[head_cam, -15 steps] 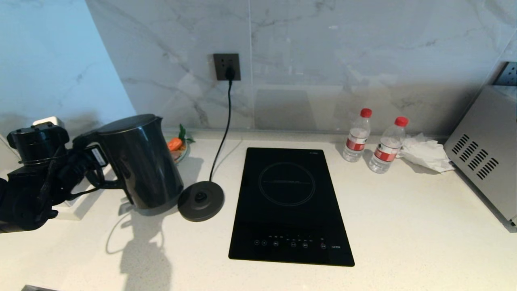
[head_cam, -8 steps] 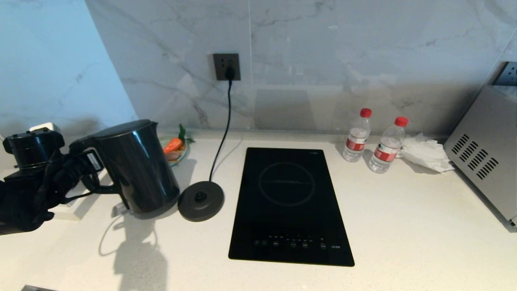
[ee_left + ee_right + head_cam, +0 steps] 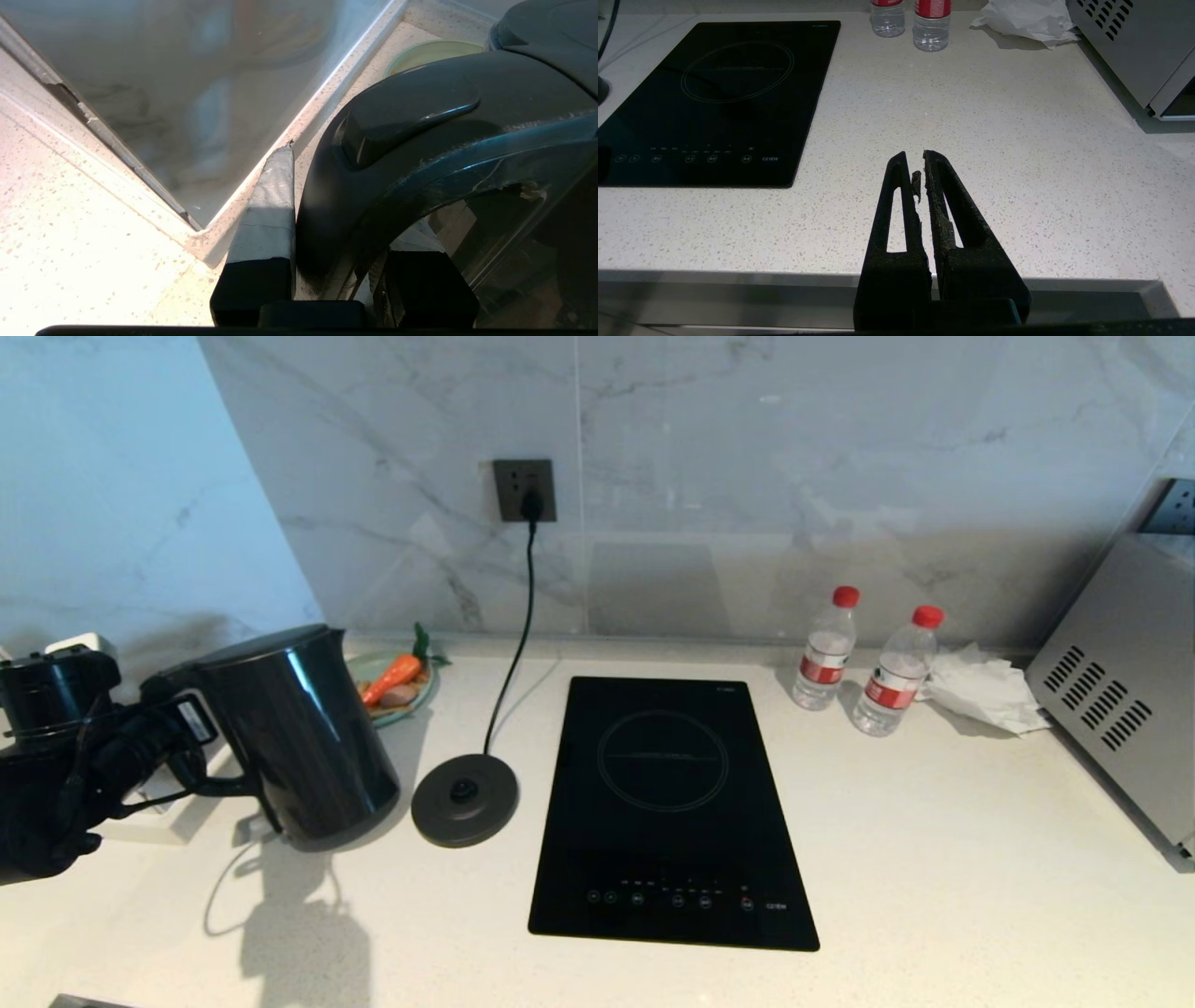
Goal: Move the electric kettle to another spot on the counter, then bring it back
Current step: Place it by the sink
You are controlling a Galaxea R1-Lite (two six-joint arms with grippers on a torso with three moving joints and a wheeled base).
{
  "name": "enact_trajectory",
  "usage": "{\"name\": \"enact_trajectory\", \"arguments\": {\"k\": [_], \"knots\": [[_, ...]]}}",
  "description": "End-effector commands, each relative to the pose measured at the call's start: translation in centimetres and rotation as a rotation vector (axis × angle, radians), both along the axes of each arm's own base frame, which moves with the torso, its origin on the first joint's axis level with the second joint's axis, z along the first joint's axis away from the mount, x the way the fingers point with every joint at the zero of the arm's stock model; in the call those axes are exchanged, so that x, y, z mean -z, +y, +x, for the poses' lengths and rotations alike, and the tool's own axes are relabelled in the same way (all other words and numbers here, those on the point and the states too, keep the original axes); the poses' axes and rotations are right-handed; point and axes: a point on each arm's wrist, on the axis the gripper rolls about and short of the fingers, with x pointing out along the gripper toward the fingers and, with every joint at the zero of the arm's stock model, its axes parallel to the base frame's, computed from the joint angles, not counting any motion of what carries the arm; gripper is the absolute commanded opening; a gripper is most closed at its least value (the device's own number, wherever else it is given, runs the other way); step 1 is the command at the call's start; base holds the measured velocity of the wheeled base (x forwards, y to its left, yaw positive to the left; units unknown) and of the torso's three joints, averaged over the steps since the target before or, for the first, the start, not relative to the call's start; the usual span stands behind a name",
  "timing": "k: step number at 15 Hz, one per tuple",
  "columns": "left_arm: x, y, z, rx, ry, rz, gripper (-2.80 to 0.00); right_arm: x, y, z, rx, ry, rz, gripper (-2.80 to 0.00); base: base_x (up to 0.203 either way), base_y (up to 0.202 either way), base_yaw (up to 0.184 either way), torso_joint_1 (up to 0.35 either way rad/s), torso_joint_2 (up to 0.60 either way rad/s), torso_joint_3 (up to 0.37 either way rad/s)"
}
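Left gripper (image 3: 191, 733) clamps the electric kettle (image 3: 299, 737) by its handle, tilted, just left of the corded base disc (image 3: 465, 799).

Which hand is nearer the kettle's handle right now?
Left. The left hand is clamped on the electric kettle handle; the right hand hangs shut at the counter front, far off.
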Motion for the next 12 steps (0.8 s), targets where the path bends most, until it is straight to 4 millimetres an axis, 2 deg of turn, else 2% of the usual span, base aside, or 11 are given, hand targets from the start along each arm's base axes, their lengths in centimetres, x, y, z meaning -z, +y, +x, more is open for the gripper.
{"name": "enact_trajectory", "arguments": {"k": [1,12], "knots": [[0.4,0.6,0.0,-0.015,0.008,-0.003,-2.80,0.0,0.0,0.0,0.000,-0.001,0.000,-2.80,0.000,0.000,0.000,0.000,0.00,0.000],[2.3,0.5,-1.6,0.108,0.052,-0.030,-2.80,0.0,0.0,0.0,0.001,-0.002,0.000,-2.80,0.000,0.000,0.000,0.000,0.00,0.000]]}}
